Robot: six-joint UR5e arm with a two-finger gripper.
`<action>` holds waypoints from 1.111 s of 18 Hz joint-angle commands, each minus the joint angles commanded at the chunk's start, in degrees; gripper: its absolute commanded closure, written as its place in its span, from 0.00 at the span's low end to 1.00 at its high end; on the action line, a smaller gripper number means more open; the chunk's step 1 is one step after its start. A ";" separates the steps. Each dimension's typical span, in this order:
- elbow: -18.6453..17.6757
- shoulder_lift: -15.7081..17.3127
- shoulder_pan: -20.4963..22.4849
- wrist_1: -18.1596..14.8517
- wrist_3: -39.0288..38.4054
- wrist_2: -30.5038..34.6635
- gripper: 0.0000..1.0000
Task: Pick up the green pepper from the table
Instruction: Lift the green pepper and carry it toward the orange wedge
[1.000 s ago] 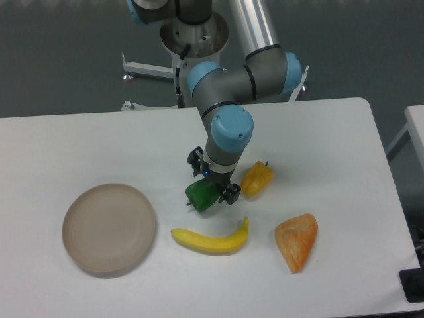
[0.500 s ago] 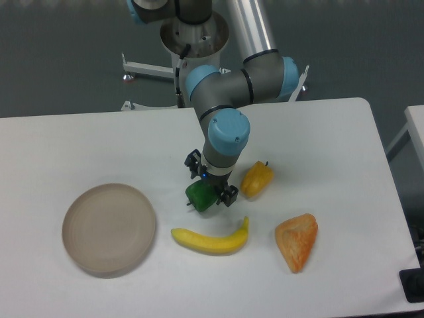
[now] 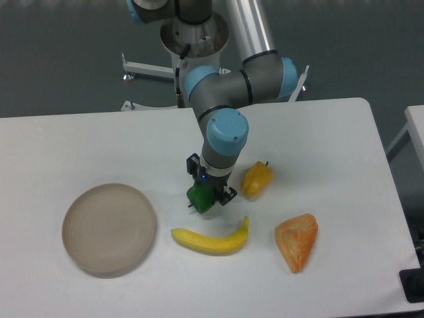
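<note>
Right now the gripper (image 3: pixel 211 186) points straight down near the middle of the table (image 3: pixel 79 142), with the green pepper (image 3: pixel 201 197) sitting between its two fingers. The jaws are still partly open around the pepper, one finger at its back-left and the other at its front-right, so the grip is not yet closed on it; most of the pepper's top is hidden under the wrist. The pepper is still touching the tabletop.

Just to the pepper's right lies a yellow-orange pepper (image 3: pixel 257 179), close to the gripper's front finger but apart from it. A banana (image 3: pixel 211 240) curves along the surface toward the front edge, just beneath the green pepper. An orange wedge-shaped item (image 3: pixel 297 241) rests nearer the front-right corner, and a round beige plate (image 3: pixel 109 228) sits toward the front-left.
</note>
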 joint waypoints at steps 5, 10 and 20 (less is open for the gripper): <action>4.47 -0.09 2.11 -0.70 3.86 0.09 0.60; 12.82 -1.49 6.23 -3.16 9.74 0.44 0.60; 21.09 -4.21 13.62 -6.33 21.71 4.48 0.60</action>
